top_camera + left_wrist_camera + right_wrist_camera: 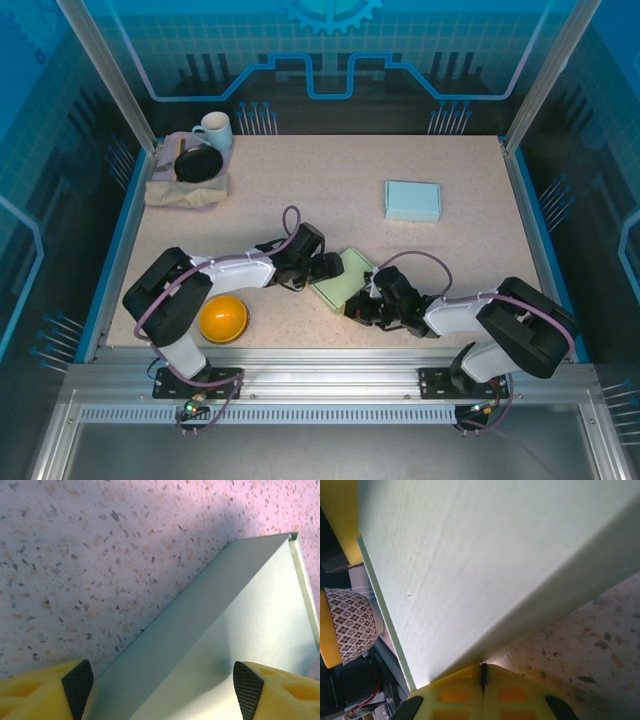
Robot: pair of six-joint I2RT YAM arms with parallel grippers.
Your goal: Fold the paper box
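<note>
The pale green paper box (340, 279) lies flat near the table's front, between my two grippers. In the top view my left gripper (330, 268) comes in from the left over the box's far-left side. The left wrist view shows it open (162, 690): its black pads (77, 687) stand wide apart over the box (225, 630), with one side wall folded up. My right gripper (364, 306) sits at the box's near-right edge. It is shut (482, 674), nothing between the fingers, tips against the lower edge of the box panel (485, 555).
A pale blue box (413, 200) lies at the back right. A yellow bowl (223, 318) sits front left, beside my left arm. A white mug (213, 130) and a black bowl (198, 163) rest on a folded cloth (185, 190) at the back left.
</note>
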